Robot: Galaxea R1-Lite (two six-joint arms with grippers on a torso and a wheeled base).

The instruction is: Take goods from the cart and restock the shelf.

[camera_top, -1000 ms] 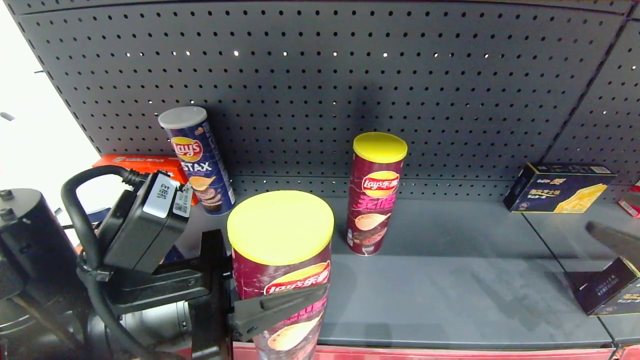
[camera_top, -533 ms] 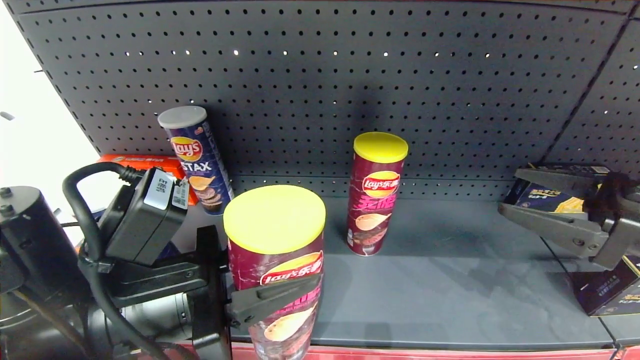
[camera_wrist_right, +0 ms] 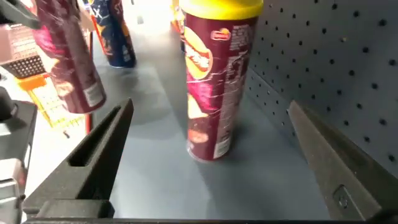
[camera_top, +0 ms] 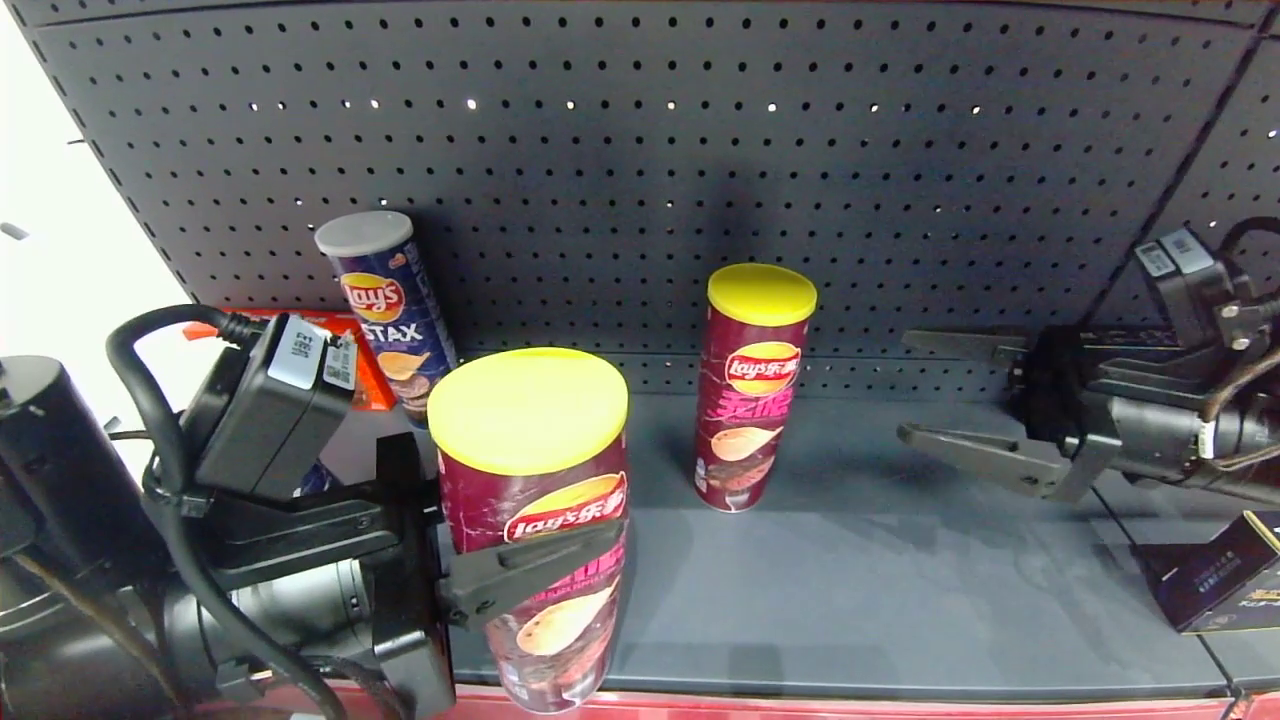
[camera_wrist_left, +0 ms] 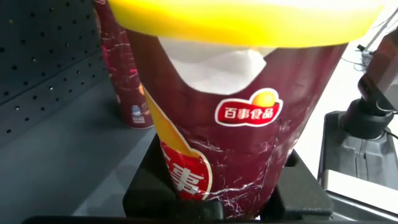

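Fingers (camera_top: 540,582) of the left gripper (camera_top: 560,540) grasp a maroon cardboard chip can with a yellow plastic lid, the held can (camera_top: 530,470). It is upright, with its base over the front edge of the dark grey metal shelf (camera_top: 880,580) and seemingly not set down. The right gripper (camera_top: 903,386) hangs over the shelf's right part, fingers spread wide and holding nothing. A second maroon can (camera_top: 755,390) with the same yellow lid stands upright mid-shelf near the grey pegboard back (camera_top: 700,150). A blue chip can with a grey lid (camera_top: 390,310) stands back left, beside an orange flat box (camera_top: 365,372). A dark box (camera_top: 1215,570) lies at the right.

Left wrist view: the held can (camera_wrist_left: 242,124) sits tight in the grip, the second maroon can (camera_wrist_left: 124,81) well behind it on the shelf.

Right wrist view: the spread fingers (camera_wrist_right: 93,155) frame the second maroon can (camera_wrist_right: 214,81) from a way off without touching it; the held can (camera_wrist_right: 65,56) is off to the side.

Progress, as a judgement: at least one matching can is shelved, and the held can is fetched but not yet placed and released. How much is left in the cart cannot be told.
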